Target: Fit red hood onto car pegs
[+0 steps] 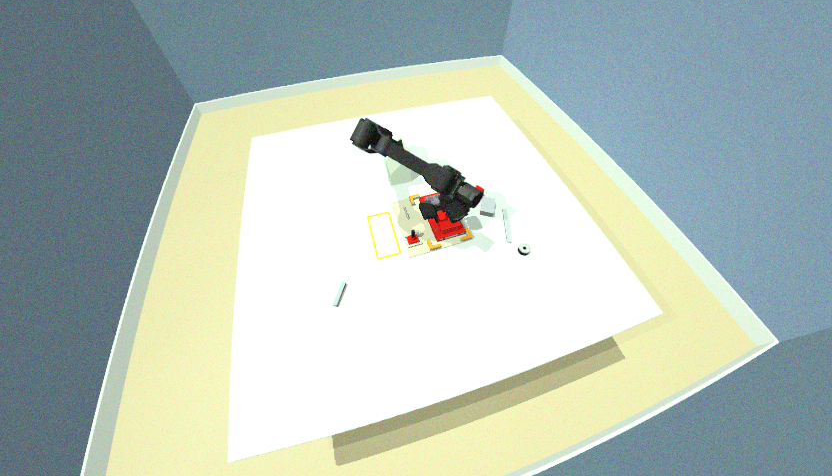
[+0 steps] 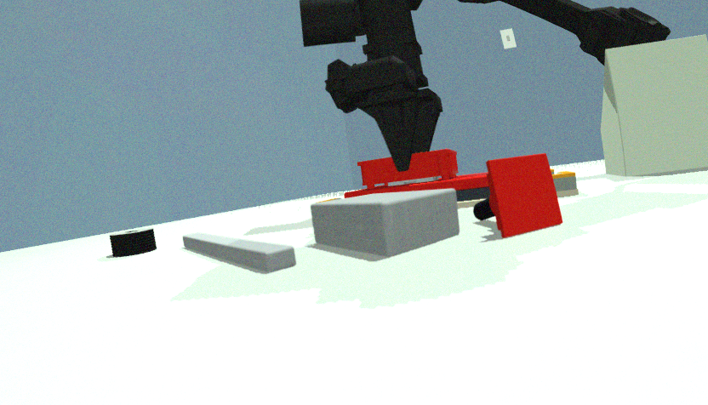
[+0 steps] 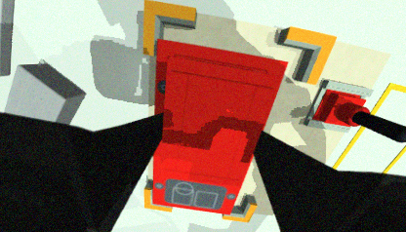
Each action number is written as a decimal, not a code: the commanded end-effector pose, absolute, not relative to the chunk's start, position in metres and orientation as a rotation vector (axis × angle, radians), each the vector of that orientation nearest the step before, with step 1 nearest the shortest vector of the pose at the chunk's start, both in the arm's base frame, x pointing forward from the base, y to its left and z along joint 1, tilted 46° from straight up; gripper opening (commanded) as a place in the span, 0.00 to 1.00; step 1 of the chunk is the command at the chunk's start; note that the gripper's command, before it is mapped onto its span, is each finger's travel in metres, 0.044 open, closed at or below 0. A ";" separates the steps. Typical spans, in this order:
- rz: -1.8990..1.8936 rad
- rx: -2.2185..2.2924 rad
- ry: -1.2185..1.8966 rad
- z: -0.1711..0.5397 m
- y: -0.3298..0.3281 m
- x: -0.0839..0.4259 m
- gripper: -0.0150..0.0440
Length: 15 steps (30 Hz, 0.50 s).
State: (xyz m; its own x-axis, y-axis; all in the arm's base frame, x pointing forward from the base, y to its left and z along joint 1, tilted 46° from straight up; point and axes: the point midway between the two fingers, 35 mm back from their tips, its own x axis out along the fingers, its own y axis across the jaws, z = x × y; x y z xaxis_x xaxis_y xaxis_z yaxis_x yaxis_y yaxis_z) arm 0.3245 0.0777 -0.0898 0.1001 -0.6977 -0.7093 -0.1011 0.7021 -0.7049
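Note:
My gripper [image 1: 442, 212] [image 2: 413, 161] [image 3: 210, 125] points down and is shut on the red hood [image 2: 438, 163] [image 3: 220, 93], one finger on each long side. The hood is roof up, low over the deck of the red chassis [image 2: 470, 180]. In the exterior view a narrow gap shows under the hood's lower edge, with short red pieces in it. The chassis sits in the tan jig [image 1: 418, 252] [image 3: 215, 29] with orange corners. The engine block is hidden almost wholly under the hood. Whether each peg is in its hole cannot be seen.
A grey block [image 1: 487, 206] [image 2: 386, 223] [image 3: 39, 93] and a grey bar [image 1: 506, 225] [image 2: 237, 252] lie beside the jig, with a black wheel [image 1: 523, 249] [image 2: 133, 242] farther off. A tilted red plate [image 2: 524, 194] stands near. A red part with a black stem [image 1: 413, 238] [image 3: 337, 107] is at the jig's other side.

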 end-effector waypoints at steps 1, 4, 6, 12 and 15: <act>-0.499 -0.717 1.425 -0.091 0.077 0.325 0.25; -0.500 -0.713 1.426 -0.090 0.077 0.324 0.25; -0.501 -0.711 1.426 -0.090 0.078 0.324 0.25; -0.501 -0.711 1.426 -0.090 0.077 0.324 0.52; -0.501 -0.711 1.426 -0.090 0.077 0.324 0.65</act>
State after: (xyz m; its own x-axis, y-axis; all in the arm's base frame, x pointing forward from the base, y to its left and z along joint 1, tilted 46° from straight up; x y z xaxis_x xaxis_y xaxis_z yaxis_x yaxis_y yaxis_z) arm 0.3243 0.0773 -0.0902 0.0996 -0.6981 -0.7091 -0.1016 0.7018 -0.7051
